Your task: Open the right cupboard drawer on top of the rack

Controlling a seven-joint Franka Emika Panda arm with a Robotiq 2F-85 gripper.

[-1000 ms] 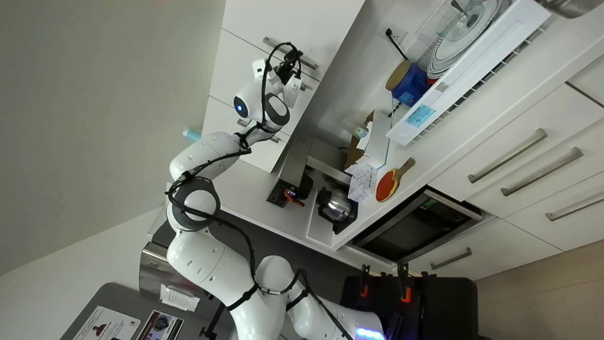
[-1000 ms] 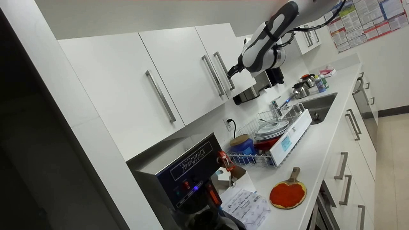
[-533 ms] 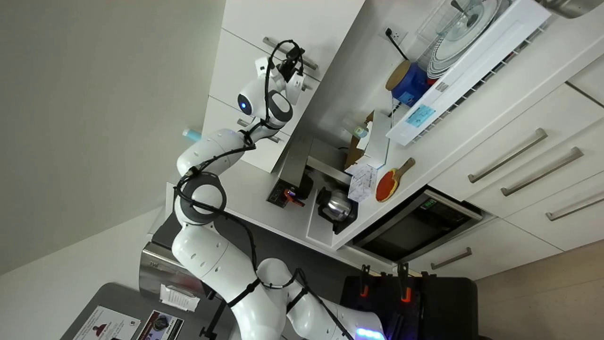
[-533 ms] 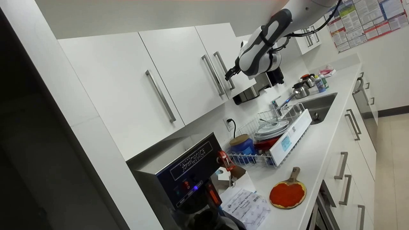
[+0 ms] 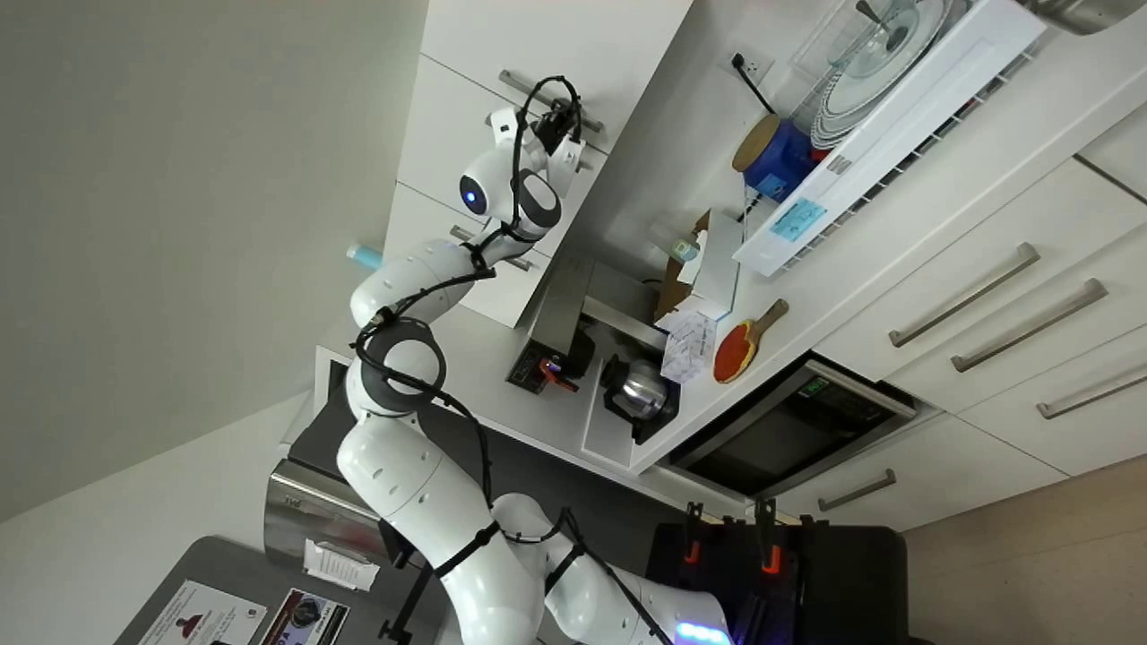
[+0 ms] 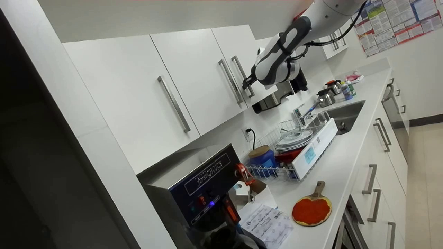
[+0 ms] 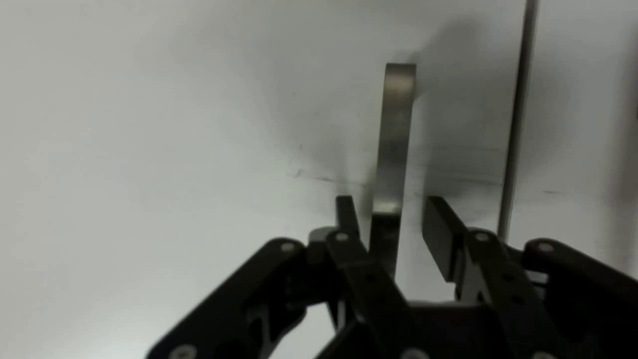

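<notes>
The right cupboard door [image 6: 237,43] is a glossy white front, flush with its neighbours. Its slim silver bar handle [image 7: 396,134] runs up the wrist view. My gripper [image 7: 390,203] straddles the handle's near part, one black finger [image 7: 346,214] on either side. Gaps show between the handle and both fingers, wider on the right, so the jaws stand partly apart without gripping. In an exterior view the gripper [image 6: 245,84] is close against the front at handle height. The arm's cables and wrist partly cover the gripper [image 5: 563,118] in an exterior view.
A dark seam [image 7: 516,124] separates this front from the middle white door [image 6: 197,69], whose handle [image 6: 230,81] runs close alongside. Below are the dish rack [image 6: 315,150], a coffee machine [image 6: 207,169] and a pizza-shaped board [image 6: 311,209]. A black dispenser [image 6: 299,80] hangs behind the arm.
The arm has shifted a little toward the handle, leftward in an exterior view, bringing the fingertips closer to the white front. The cupboard fronts have not moved.
</notes>
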